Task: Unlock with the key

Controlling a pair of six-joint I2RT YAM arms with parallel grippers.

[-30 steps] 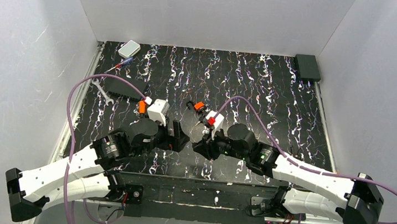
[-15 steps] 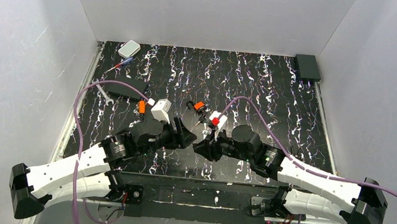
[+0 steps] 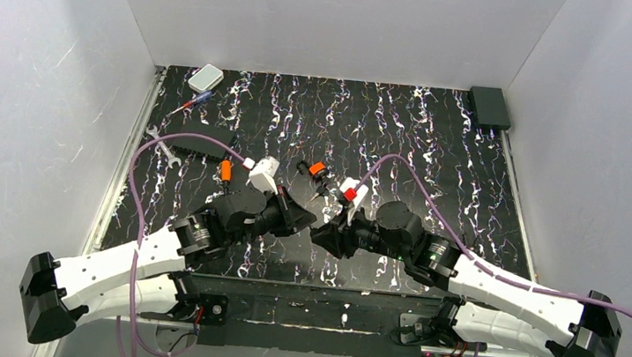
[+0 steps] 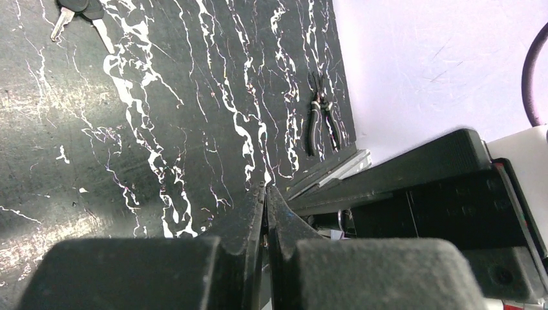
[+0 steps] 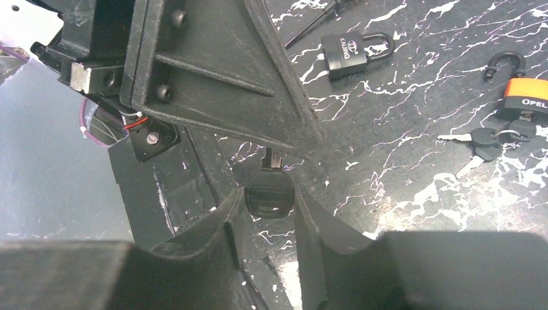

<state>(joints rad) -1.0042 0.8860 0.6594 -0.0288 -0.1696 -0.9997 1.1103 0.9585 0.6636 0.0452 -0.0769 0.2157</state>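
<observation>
The key [image 5: 270, 199] hangs above the mat with its black head between the fingers of my right gripper [image 5: 270, 194], which is opening. Its short blade points away and ends at the tips of my left gripper's fingers [image 5: 284, 139], which look closed on it. In the left wrist view my left gripper [image 4: 265, 190] is shut, pads together, and the key is hidden behind them. From above, the left gripper [image 3: 310, 221] and the right gripper [image 3: 319, 230] meet tip to tip near the mat's front. The dark padlock [image 5: 352, 51] lies on the mat beyond them.
An orange-topped padlock [image 5: 526, 97] lies right of the dark one with a small bunch of keys [image 5: 484, 143] beside it. Pliers [image 4: 321, 123] lie near the mat's edge. A wrench [image 3: 161, 144], screwdriver [image 3: 192, 105] and white box [image 3: 206, 77] sit back left, a black box [image 3: 490, 106] back right.
My left gripper has swung right to meet the right gripper and gone from wide open to shut at the key's blade. The right gripper has begun to open around the key's head.
</observation>
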